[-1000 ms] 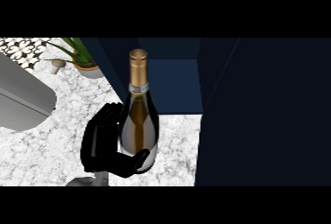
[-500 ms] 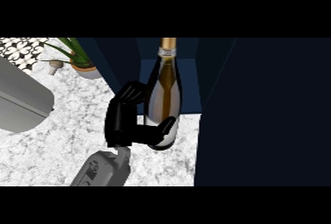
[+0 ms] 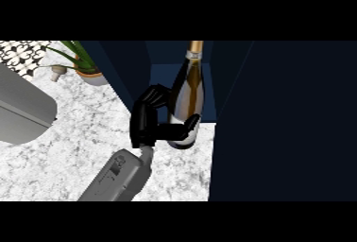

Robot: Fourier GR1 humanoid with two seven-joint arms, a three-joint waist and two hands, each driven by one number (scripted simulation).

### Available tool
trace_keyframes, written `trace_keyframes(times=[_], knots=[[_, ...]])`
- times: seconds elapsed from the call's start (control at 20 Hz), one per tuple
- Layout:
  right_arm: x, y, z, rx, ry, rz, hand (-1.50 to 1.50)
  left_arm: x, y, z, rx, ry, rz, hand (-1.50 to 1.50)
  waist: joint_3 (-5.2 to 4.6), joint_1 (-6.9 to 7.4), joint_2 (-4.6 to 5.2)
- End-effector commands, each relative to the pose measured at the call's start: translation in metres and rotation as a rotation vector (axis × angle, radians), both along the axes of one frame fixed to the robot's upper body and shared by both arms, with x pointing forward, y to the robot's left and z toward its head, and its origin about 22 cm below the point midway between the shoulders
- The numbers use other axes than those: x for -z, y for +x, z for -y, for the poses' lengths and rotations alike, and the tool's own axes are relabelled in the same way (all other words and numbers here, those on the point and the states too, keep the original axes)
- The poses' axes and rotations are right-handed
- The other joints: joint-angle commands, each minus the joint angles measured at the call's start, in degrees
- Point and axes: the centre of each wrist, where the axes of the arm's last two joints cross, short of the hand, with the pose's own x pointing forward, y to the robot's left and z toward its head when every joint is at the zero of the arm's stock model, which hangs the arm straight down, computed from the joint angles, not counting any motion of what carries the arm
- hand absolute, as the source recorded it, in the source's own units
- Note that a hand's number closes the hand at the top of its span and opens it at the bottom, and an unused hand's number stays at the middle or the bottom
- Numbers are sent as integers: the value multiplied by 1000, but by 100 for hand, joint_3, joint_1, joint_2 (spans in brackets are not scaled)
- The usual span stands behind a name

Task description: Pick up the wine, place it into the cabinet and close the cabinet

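Head view, sole view: one wine bottle (image 3: 188, 92) stands at upper centre in the opening of one dark blue cabinet (image 3: 279, 118). Its foil-capped neck points to the frame's top, and its base is where the marbled tabletop (image 3: 77, 146) meets the cabinet. One left robot hand (image 3: 146, 123) is curled round the bottle's lower body, thumb across the base. One potted plant (image 3: 87, 71) and one grey object (image 3: 21, 113) sit at upper left.

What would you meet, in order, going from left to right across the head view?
Grey appliance → potted plant → left hand, its fingers curled round the bottle → wine bottle → dark cabinet panel.
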Motion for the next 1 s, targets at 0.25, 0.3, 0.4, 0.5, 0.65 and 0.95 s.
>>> trace_keyframes(times=[0.25,0.3,0.4,0.5,0.65,0.95], knots=[[-26,-39,4,-55,105,35,-150,40,13,-4,-34,19,-24,150,-3,-29,4],[-22,-29,10,-59,72,41,-150,50,12,-2,-33,19,-39,150,-2,-50,22],[-26,-30,4,-74,86,37,-150,50,18,3,-39,4,-57,150,-9,-105,33],[-26,-33,9,-75,72,41,-150,55,7,2,-44,-29,-40,150,-2,-41,8],[-30,-41,8,-93,65,31,-150,50,20,5,-65,-51,-65,150,-6,-116,10],[-28,-36,10,-83,80,33,-150,47,43,5,-80,-53,-84,150,-5,-97,29]])
